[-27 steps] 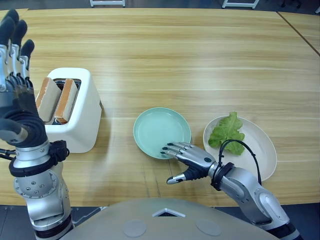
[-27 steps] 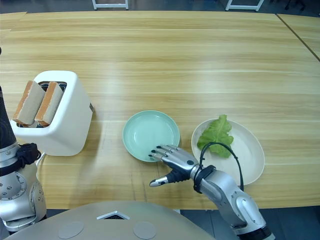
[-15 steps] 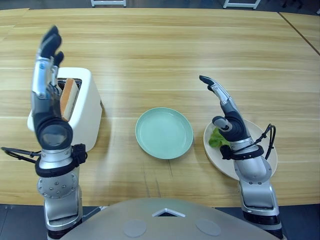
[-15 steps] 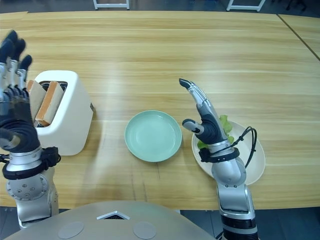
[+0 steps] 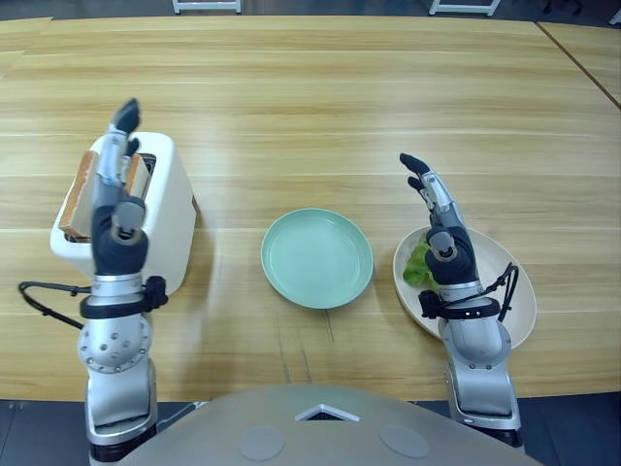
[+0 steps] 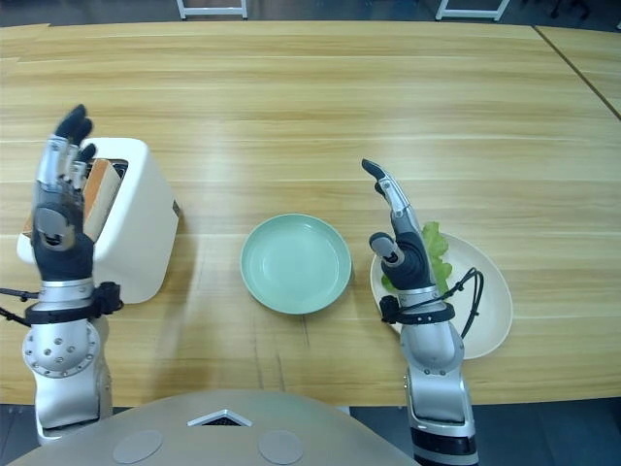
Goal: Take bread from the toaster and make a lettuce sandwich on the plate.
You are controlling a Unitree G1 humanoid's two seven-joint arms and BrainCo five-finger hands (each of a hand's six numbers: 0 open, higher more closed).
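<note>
A white toaster (image 5: 171, 221) stands at the left of the table with toasted bread (image 5: 79, 193) sticking up out of its slots. My left hand (image 5: 117, 219) is held upright in front of the toaster, open, fingers pointing up, partly covering the bread. An empty pale green plate (image 5: 316, 258) lies in the middle. My right hand (image 5: 443, 241) is also upright and open, in front of the left part of a beige oval plate (image 5: 510, 292). A lettuce leaf (image 6: 437, 249) lies on that plate, partly hidden behind the hand.
The wooden table (image 5: 320, 107) stretches wide and bare behind the toaster and plates. A black cable (image 5: 44, 296) hangs at the left wrist, another loops at the right wrist over the oval plate.
My right hand has risen from the table by the green plate to upright in front of the oval plate. My left hand has shifted from the far left to in front of the toaster.
</note>
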